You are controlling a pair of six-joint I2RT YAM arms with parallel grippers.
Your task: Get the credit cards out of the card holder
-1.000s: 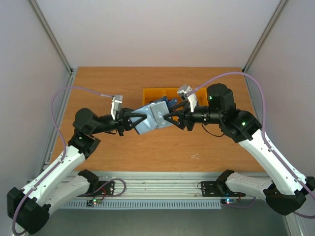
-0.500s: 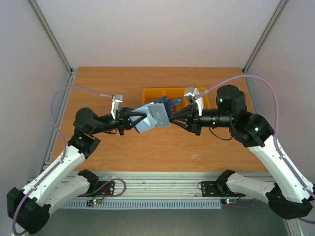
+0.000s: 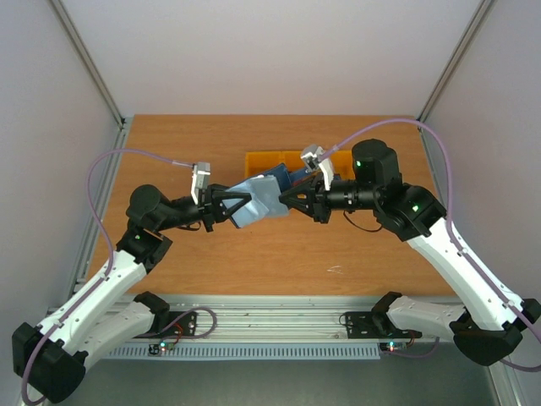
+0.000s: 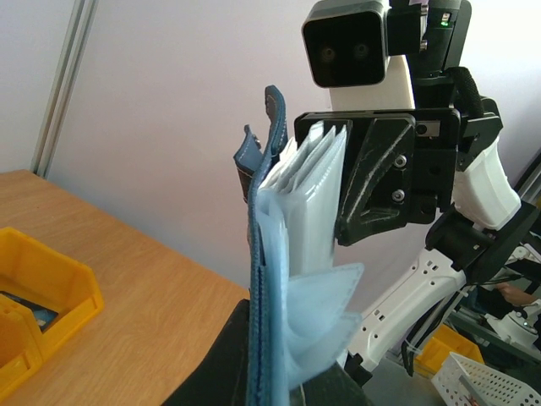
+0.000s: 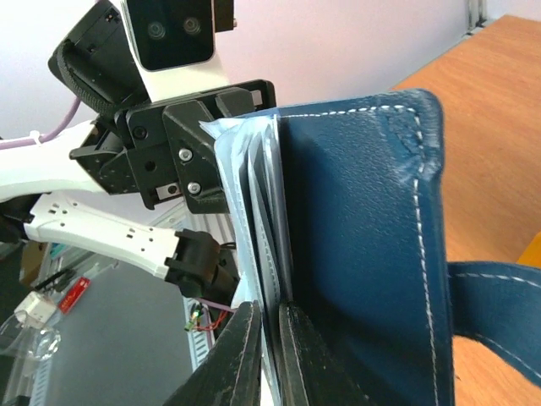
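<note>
Both jaws clenched: left gripper (image 3: 243,208) grips the holder (image 3: 258,200), right gripper (image 3: 284,196) pinches its sleeves (image 4: 308,211), aloft just before the bin (image 3: 260,160). Sleeves look limp, slick; you should pinch stiff cards, none visible.

The card holder (image 3: 260,199) hangs above the middle of the desk (image 3: 254,254), off its surface, between the two pincers. The left pincer (image 3: 243,205) is on the holder's left and grips that edge. The right pincer (image 3: 285,194) meets the holder's right side, with the inner sleeves running between its fingers. The holder stands on edge, sleeves fanned away from the bins, cover toward the bins (image 3: 269,161). These lie on the desk just behind the holder and extend to its right.
</note>
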